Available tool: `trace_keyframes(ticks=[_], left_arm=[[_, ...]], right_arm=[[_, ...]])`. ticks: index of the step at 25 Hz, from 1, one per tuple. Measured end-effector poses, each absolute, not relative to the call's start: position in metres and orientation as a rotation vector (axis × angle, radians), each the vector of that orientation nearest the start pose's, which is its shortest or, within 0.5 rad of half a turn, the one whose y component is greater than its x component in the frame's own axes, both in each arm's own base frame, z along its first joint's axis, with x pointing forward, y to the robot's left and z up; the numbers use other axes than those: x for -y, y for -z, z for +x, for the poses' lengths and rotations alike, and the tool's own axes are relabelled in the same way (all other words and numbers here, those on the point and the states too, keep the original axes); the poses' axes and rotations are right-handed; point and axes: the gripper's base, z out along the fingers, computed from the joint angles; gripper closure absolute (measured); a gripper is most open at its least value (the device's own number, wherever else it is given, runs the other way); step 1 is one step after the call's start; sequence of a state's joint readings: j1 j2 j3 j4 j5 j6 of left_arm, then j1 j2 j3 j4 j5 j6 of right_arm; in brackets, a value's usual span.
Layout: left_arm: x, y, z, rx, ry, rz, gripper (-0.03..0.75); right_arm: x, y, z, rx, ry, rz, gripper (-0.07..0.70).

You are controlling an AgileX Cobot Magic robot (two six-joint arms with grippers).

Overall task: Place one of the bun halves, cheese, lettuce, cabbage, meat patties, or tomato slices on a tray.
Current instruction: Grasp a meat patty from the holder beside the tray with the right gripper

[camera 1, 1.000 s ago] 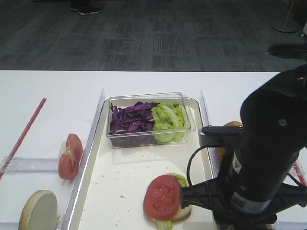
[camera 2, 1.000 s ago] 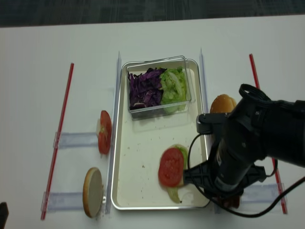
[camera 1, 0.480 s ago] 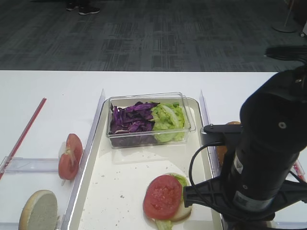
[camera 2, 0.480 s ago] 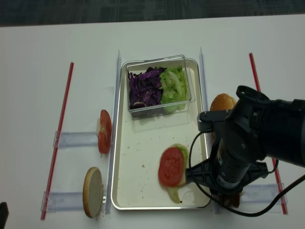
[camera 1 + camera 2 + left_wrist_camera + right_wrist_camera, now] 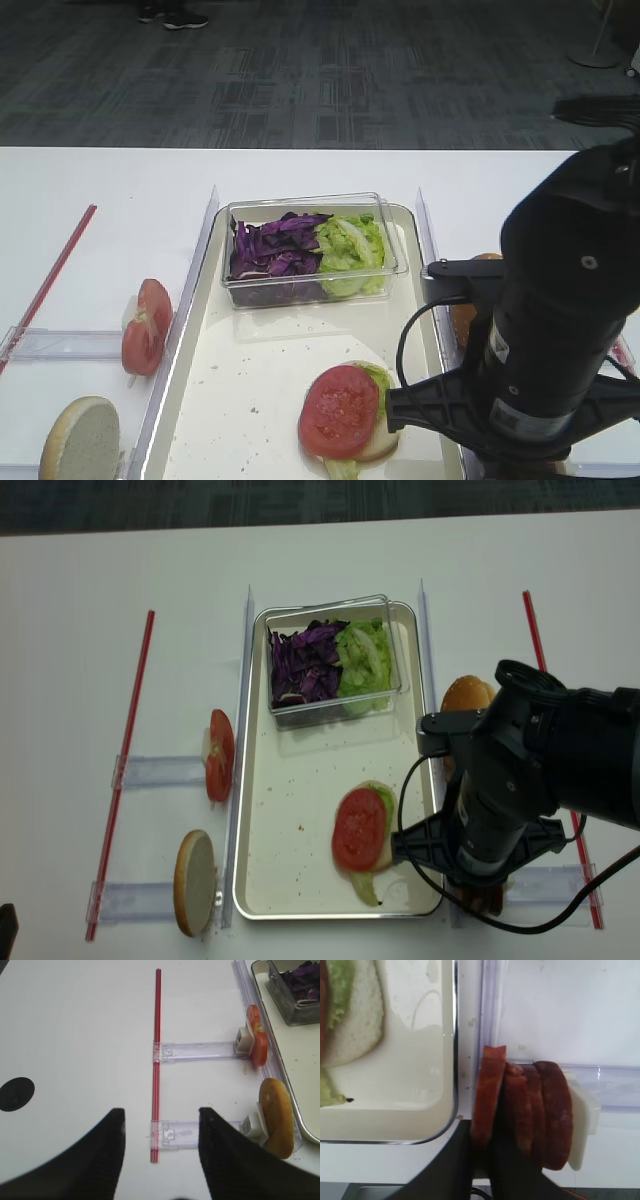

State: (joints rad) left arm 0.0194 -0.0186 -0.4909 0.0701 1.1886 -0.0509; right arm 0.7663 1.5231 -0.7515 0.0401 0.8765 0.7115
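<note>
Several meat patties point(image 5: 540, 1110) stand on edge in a white holder point(image 5: 582, 1115) just right of the tray point(image 5: 395, 1090). My right gripper point(image 5: 487, 1142) is shut on the leftmost meat patty point(image 5: 490, 1085), with one dark finger on each side of it. On the tray point(image 5: 200, 400) a tomato slice point(image 5: 338, 410) lies on lettuce and a bun half point(image 5: 357, 1015). From above, the bulky right arm point(image 5: 560, 330) hides its own jaws. My left gripper point(image 5: 160, 1115) hangs open over bare table, holding nothing.
A clear plastic box point(image 5: 310, 250) at the tray's far end holds purple cabbage point(image 5: 272, 250) and green lettuce point(image 5: 350, 245). Left of the tray, a tomato slice point(image 5: 147, 325) and a bun half point(image 5: 80, 437) stand in holders. Another bun point(image 5: 466, 695) sits right of the tray. Red strips point(image 5: 156, 1060) line the table.
The right arm has edged slightly to the right over the patty holder. The food on the tray and table has not moved.
</note>
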Motion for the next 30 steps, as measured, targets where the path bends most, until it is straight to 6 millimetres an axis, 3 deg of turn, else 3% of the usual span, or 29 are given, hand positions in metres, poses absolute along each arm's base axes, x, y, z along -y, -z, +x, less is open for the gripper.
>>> trace_keyframes(ticks=[11,30], left_arm=[[-0.006,-0.265,-0.013,-2.159,-0.067,-0.085,0.402],[-0.006,-0.265,-0.013,-2.159,-0.068,-0.085,0.402]], right_arm=[[-0.166,-0.178,0.168,-3.16,-0.033,-0.051,0.528],[-0.171,-0.222,0.179,-3.11,-0.026,-0.092,0.537]])
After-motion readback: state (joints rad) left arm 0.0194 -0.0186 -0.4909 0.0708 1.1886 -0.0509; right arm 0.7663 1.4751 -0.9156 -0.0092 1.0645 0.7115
